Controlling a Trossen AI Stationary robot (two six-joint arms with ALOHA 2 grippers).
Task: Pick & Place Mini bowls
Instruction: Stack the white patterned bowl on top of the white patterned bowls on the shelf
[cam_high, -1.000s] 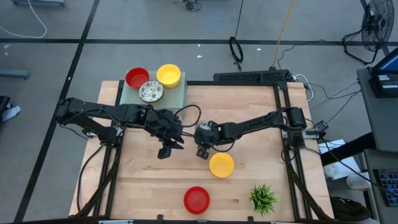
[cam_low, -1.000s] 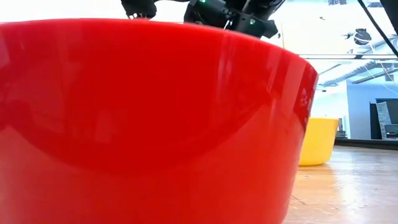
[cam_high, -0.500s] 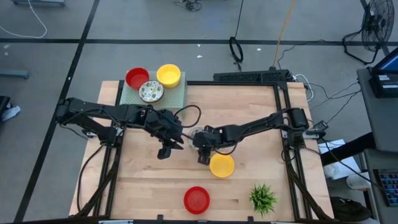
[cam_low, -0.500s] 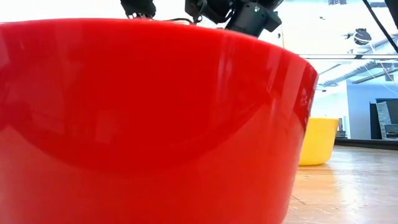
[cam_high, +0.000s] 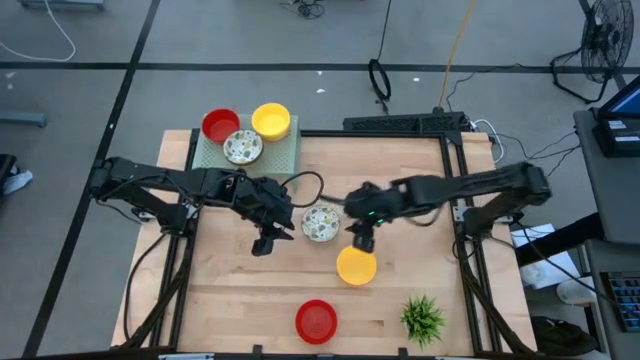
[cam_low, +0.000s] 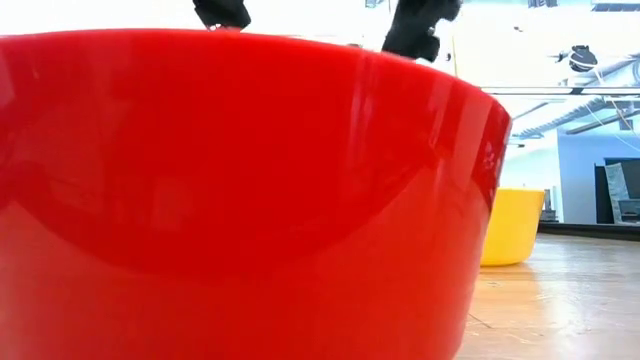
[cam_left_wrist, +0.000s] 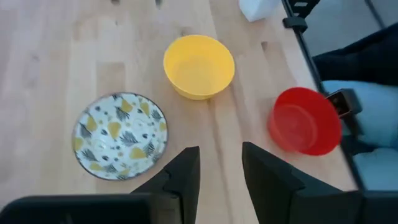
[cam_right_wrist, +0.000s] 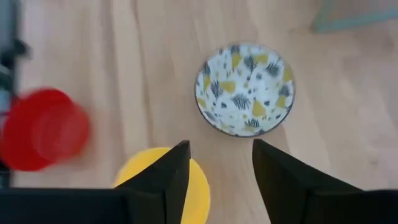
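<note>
Over the wooden table (cam_high: 420, 190), the left gripper (cam_high: 266, 240) hangs near the middle, and just to its right a patterned bowl (cam_high: 320, 223) sits alone on the wood. The right gripper (cam_high: 361, 240) is just right of that bowl, poised over the far edge of a yellow bowl (cam_high: 356, 266). Nearer the front edge lies a red bowl (cam_high: 316, 320), with a small green plant (cam_high: 423, 318) to its right. At the far-left corner, a green mat (cam_high: 285, 152) carries a second red bowl (cam_high: 220, 125), another yellow bowl (cam_high: 271, 121) and another patterned bowl (cam_high: 243, 147), clustered close together.
</note>
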